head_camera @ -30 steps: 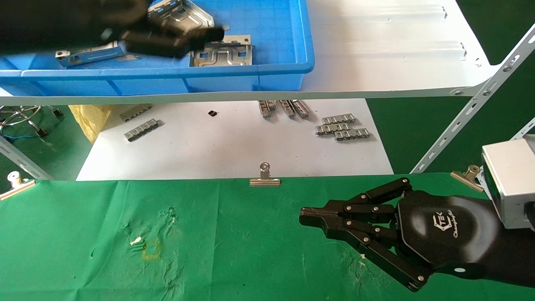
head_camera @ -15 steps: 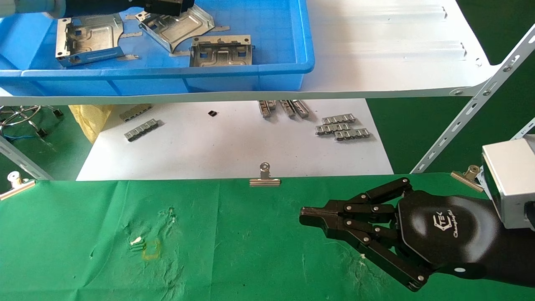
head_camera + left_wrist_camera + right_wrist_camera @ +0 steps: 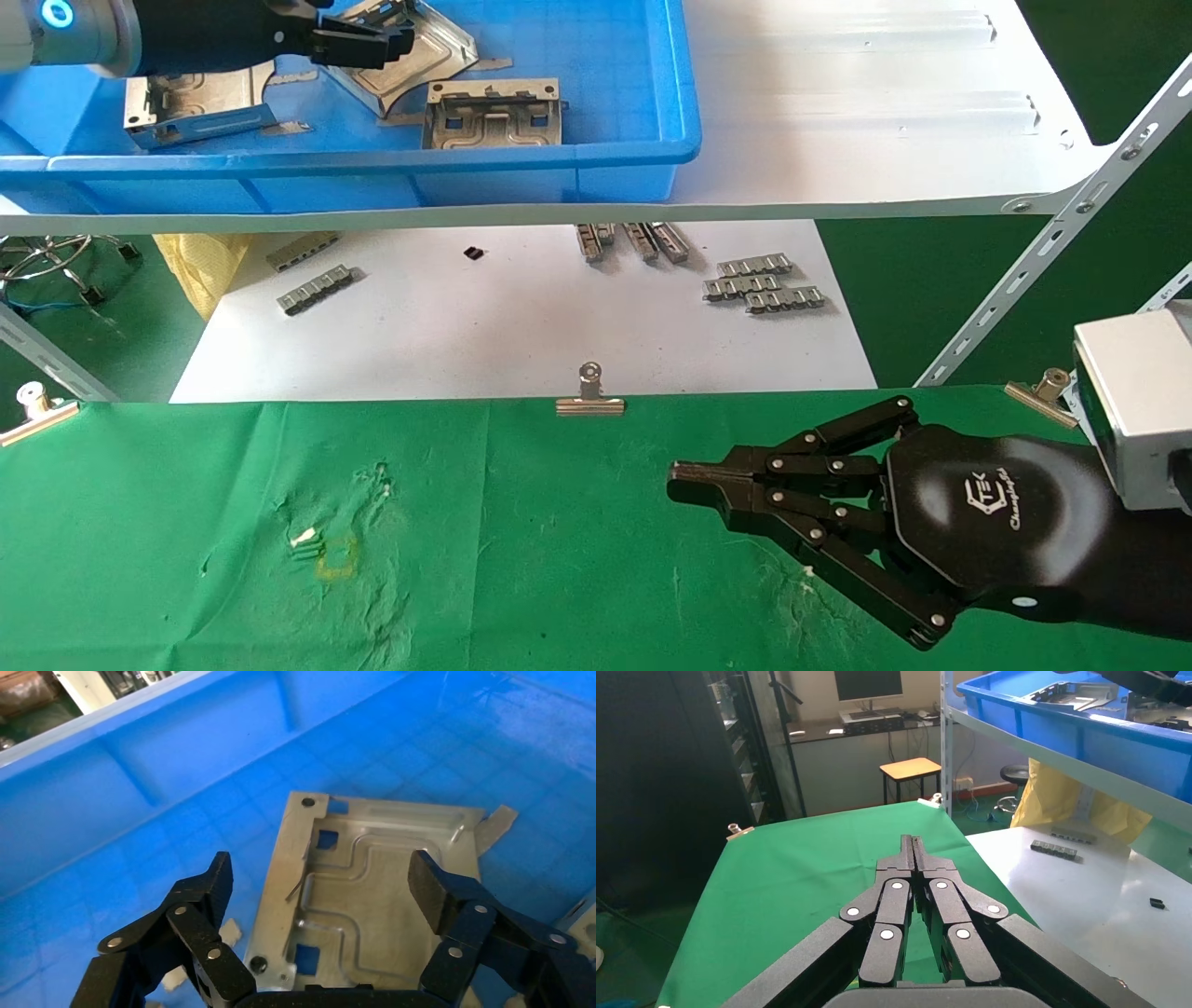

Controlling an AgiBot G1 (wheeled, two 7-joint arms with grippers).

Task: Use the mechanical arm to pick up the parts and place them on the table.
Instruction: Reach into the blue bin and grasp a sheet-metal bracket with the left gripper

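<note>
Hovering in the blue bin (image 3: 596, 149), left gripper (image 3: 320, 881) holds fingers (image 3: 211, 881) wide over a part (image 3: 372, 888) lying flat (likely lining up a grasp); right gripper (image 3: 689, 485), pinched empty, parks over the table (image 3: 186, 522).

Left claw (image 3: 320, 881) hangs spread wide; right claw (image 3: 684, 485) rests pinched together.

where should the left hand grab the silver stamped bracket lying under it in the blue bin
Judging by its pose, across the two long upturned edges, coming in at a low slant. The silver stamped sheet-metal bracket lies flat on the blue plastic bin floor, channel side up, so only its raised rims offer purchase. The left gripper already hangs open above it, one finger outside the bracket, the other over its plate.
</note>
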